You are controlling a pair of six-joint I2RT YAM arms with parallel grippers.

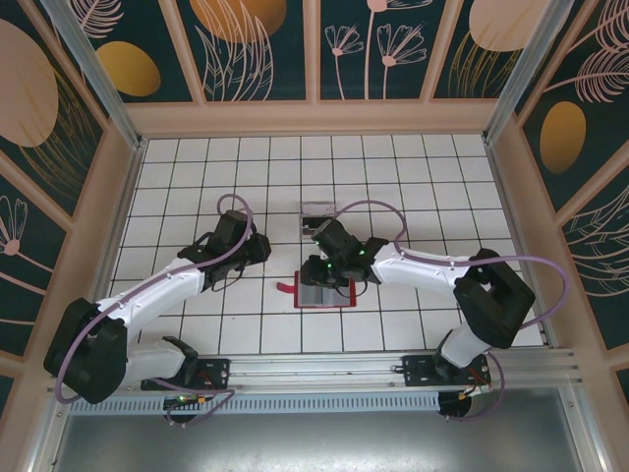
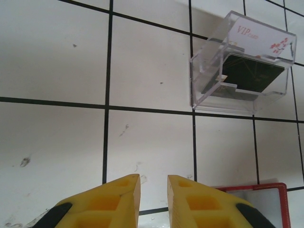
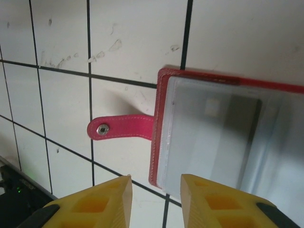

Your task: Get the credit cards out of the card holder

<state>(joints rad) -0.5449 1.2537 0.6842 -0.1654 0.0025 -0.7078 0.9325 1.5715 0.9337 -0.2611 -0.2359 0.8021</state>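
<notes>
Red wallet point(image 3: 157, 133) lies open on the tiles, grey card point(image 3: 235, 137) under its clear sleeve. Right gripper point(image 3: 154, 183) hovers at the wallet's edge, half-spread, empty — I'd pinch card only, not sleeve. Left gripper point(image 2: 153, 183) narrow, empty — could pin the wallet down.

Wallet point(image 3: 160, 137): red, stitched, leather-like.
Sleeves point(image 3: 209, 142): glossy clear plastic.
Snap point(image 3: 101, 129): shiny metal.
Box point(image 2: 205, 78): clear glossy plastic.
Table point(image 2: 52, 52): smooth, scuffed.

Card holder point(image 3: 213, 142) half beyond right-wrist view's edge
</notes>
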